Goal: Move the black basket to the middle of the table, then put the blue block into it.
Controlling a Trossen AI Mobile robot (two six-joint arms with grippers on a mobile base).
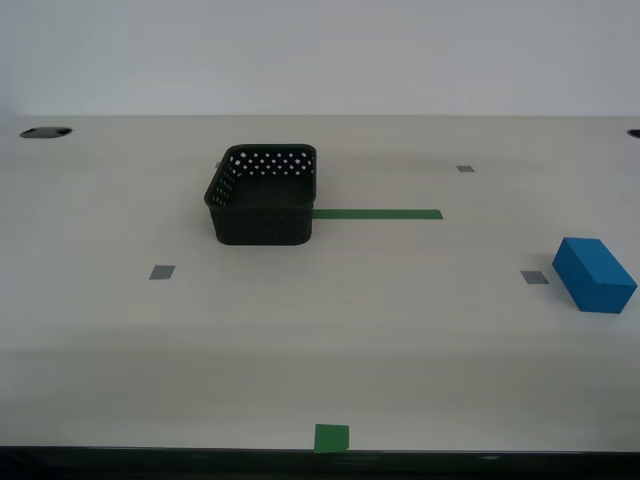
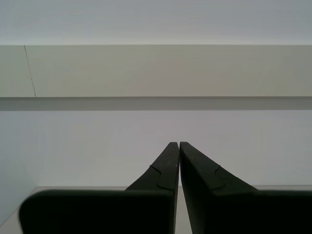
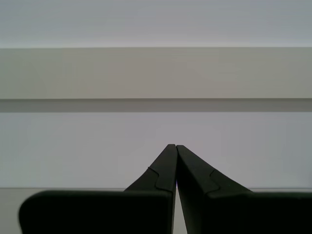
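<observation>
Exterior view showed the big pale table (image 1: 330,350) first, wide and mostly bare, with no arm over it at all. On it sat the black basket (image 1: 262,196), open side up and with nothing inside that I could see. It stood a bit toward the exterior view's left, with one side touching the end of a green tape strip (image 1: 377,214). The blue block (image 1: 594,274) lay far off near the exterior view's right edge, well apart from the basket, just beside a small grey square (image 1: 534,277). A green square (image 1: 331,438) was stuck at the near edge of the table. I think the job had not begun, so the first step was in hand: moving the basket to the middle. The next move would call for an arm to come down over the table, open up, and take the basket by its wall. My first gripper (image 3: 175,146) had its jaws pressed together at the tips, holding nothing and touching nothing, pointed at a plain wall. My second gripper (image 2: 178,144) was the same, jaws together and empty, up in the air away from the things.
</observation>
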